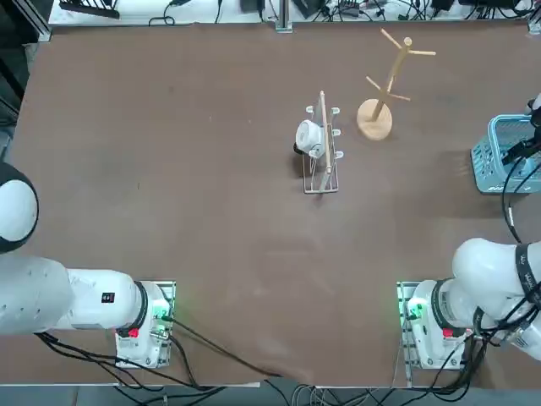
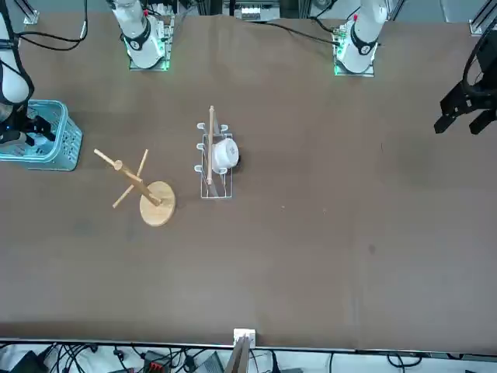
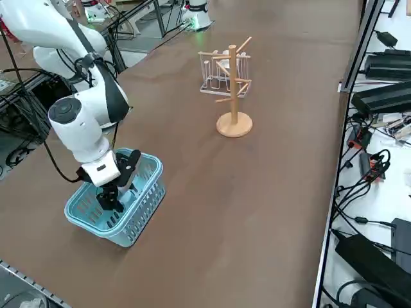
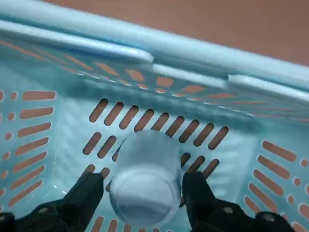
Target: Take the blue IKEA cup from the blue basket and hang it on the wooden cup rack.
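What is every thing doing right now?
blue cup: lying in the basket, not gripped
blue basket: upright on the table, cup inside
right gripper: jaws open, down in the basket astride the cup
wooden cup rack: upright, pegs bare
white mug: on the wire rack

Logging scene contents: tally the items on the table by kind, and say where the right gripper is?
Cups: 2, blue cup, white mug
Racks: 2, wooden cup rack, wire rack
Baskets: 1, blue basket
Total: 5
Right gripper: open, inside the basket, fingers either side of the blue cup.
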Robot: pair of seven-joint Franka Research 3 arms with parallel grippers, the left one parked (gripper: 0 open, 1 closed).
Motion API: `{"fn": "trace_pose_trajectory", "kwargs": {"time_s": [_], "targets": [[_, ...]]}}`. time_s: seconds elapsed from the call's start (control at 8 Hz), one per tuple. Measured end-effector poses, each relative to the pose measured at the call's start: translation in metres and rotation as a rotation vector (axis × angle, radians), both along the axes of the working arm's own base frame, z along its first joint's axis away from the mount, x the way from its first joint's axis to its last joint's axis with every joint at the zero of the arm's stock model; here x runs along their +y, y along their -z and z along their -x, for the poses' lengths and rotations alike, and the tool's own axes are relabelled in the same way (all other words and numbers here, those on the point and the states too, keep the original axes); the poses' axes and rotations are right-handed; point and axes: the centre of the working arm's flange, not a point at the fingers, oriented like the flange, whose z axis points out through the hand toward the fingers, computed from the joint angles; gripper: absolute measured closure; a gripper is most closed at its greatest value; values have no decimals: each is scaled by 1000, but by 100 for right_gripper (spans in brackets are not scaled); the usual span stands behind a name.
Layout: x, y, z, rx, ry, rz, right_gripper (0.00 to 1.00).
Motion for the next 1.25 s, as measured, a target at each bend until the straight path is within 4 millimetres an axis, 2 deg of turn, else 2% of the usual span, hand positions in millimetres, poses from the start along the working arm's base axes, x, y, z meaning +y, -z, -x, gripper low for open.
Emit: {"fn": "trace_pose_trajectory", "kwargs": {"time_s": [0.62, 0.88, 1.0, 1.25], "targets": [[0, -1, -1, -3, -4, 3, 0], [0, 0, -1, -3, -6, 2, 4], [-1, 0, -1, -3, -7, 3, 17], [-1, -1, -1, -3, -8, 3, 20]]}}
